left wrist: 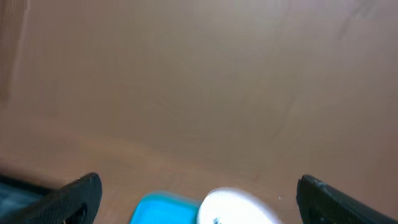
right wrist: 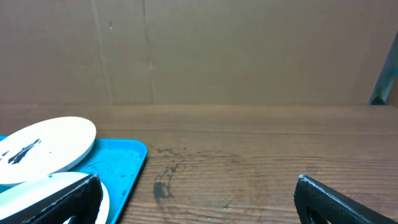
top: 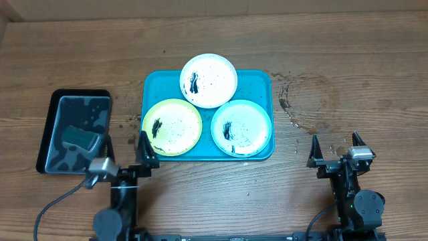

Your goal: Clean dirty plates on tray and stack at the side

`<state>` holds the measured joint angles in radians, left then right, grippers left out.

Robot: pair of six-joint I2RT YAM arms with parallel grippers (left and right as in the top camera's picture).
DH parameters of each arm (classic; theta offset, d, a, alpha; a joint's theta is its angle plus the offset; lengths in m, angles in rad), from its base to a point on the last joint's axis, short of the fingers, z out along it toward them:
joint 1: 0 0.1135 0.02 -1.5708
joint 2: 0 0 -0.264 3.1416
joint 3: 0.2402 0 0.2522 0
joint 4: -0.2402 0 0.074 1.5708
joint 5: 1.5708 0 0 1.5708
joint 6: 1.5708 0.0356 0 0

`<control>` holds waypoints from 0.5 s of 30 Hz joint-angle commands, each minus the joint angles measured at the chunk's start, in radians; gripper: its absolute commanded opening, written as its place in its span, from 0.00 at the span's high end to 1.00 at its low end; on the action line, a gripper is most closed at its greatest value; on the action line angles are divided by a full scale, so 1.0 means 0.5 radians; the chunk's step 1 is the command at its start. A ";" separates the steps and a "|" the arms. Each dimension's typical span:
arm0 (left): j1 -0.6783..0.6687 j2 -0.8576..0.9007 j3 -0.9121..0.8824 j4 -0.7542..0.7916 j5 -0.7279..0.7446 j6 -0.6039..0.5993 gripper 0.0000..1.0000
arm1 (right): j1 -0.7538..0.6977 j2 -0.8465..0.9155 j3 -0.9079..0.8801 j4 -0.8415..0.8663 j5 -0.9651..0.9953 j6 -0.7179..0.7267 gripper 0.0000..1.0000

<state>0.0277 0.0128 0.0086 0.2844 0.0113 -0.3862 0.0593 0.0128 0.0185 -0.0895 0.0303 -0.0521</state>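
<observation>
The turquoise tray [top: 258, 83] lies mid-table with three smeared plates on it: a white plate [top: 208, 80] at the back, overlapping the tray's far rim, a yellow-green plate [top: 172, 127] front left and a pale aqua plate [top: 241, 128] front right. My left gripper [top: 124, 145] is open and empty, just left of the tray's front left corner. My right gripper [top: 338, 147] is open and empty, well above the bare table right of the tray. The left wrist view shows a blurred tray [left wrist: 163, 209] and white plate [left wrist: 236, 206]. The right wrist view shows the tray [right wrist: 118, 163], the white plate [right wrist: 46, 146] and the aqua plate's rim [right wrist: 37, 186].
A smaller black glossy tray [top: 48, 127] holding a dark teal sponge [top: 78, 136] lies at the left. Dark stains and specks mark the wood [top: 301, 100] right of the turquoise tray. A brown cardboard wall [right wrist: 249, 50] stands behind the table.
</observation>
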 commanded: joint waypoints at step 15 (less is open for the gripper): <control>-0.004 0.843 1.360 -0.947 -0.542 0.636 0.00 | -0.011 -0.020 -0.021 0.014 0.005 -0.002 0.00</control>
<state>0.0277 0.2962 0.5716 -0.1284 -0.1333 -0.1562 0.0593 0.0128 0.0185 -0.0902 0.0303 -0.0521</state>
